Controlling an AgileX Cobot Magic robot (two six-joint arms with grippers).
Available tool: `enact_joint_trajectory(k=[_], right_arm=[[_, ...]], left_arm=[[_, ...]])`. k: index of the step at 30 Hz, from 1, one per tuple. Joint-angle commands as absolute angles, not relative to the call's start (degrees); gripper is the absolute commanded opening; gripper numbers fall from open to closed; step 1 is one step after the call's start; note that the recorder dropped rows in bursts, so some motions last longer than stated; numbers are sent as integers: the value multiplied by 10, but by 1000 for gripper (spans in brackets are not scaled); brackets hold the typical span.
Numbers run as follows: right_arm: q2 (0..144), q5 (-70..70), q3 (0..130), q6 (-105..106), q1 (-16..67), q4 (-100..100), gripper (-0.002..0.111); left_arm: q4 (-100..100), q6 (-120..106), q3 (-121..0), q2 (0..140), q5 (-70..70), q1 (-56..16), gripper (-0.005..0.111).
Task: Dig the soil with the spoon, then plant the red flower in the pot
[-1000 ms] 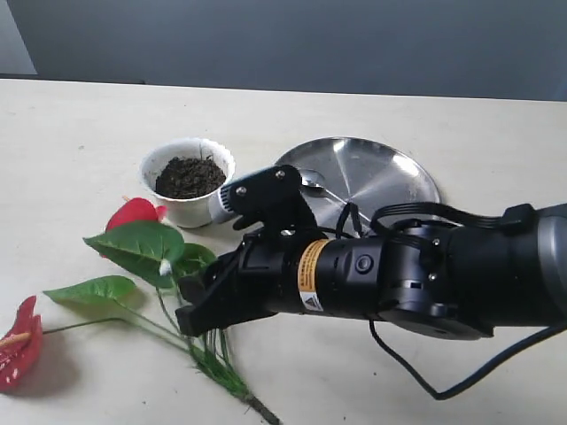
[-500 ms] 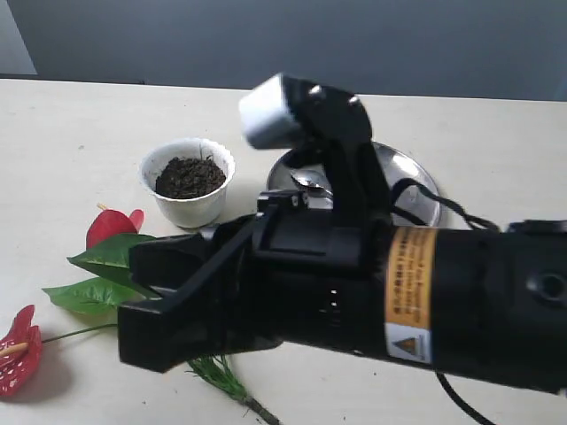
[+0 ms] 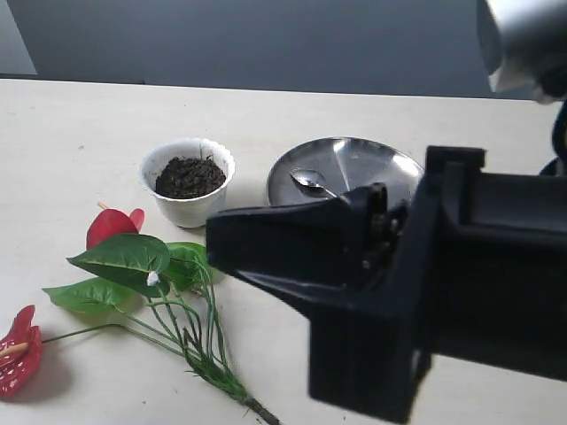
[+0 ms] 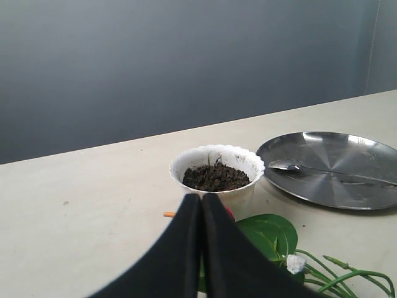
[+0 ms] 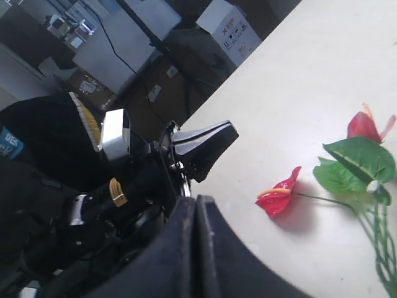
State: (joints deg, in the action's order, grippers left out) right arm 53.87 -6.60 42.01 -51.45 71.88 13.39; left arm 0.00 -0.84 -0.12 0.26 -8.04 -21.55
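The white fluted pot (image 3: 190, 209) holds dark soil (image 3: 189, 175) left of centre. The spoon (image 3: 309, 181) lies on the steel plate (image 3: 372, 164), its handle hidden behind my right arm. The red flower lies flat in front of the pot: one bloom (image 3: 110, 227), another (image 3: 19, 348), leaves (image 3: 122, 254), stems (image 3: 190, 332). My right gripper (image 3: 213, 243) hovers shut and empty, close to the camera above the leaves. My left gripper (image 4: 201, 198) is shut, pointing at the pot (image 4: 247, 194) and soil (image 4: 216, 177), with nothing in it.
The round steel plate (image 4: 338, 177) sits right of the pot with the spoon (image 4: 290, 165) on its near side. A green leaf (image 4: 268, 233) lies beside my left fingers. The left arm (image 5: 139, 183) stands past the table edge, with boxes behind it.
My right gripper went from open to shut and rose from the stems toward the camera, holding nothing. The flower stayed on the table, shifted slightly left.
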Motion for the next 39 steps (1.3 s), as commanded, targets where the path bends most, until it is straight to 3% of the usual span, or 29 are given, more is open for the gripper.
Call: enact_joint_trajectory(k=[1,5,13,19,32,39], right_arm=[[509,-120,420,-483,720,178,-1],[472,-169,420,-465,712,181,-1],[438,-210,416,-406,566,181,-1],[375,-169,323,-343,552,181,-1],[131,221,0,-362,323,192,-1],[0,74,0,-512,211,290,-1]], left_arm=[[0,-6,0,0,-73,-219,1],[0,-6,0,0,-73,-219,1],[0,-6,0,0,-73,-219,1],[0,-6,0,0,-73,-219,1],[0,-6,0,0,-73,-219,1],[0,-6,0,0,-73,-219,1]])
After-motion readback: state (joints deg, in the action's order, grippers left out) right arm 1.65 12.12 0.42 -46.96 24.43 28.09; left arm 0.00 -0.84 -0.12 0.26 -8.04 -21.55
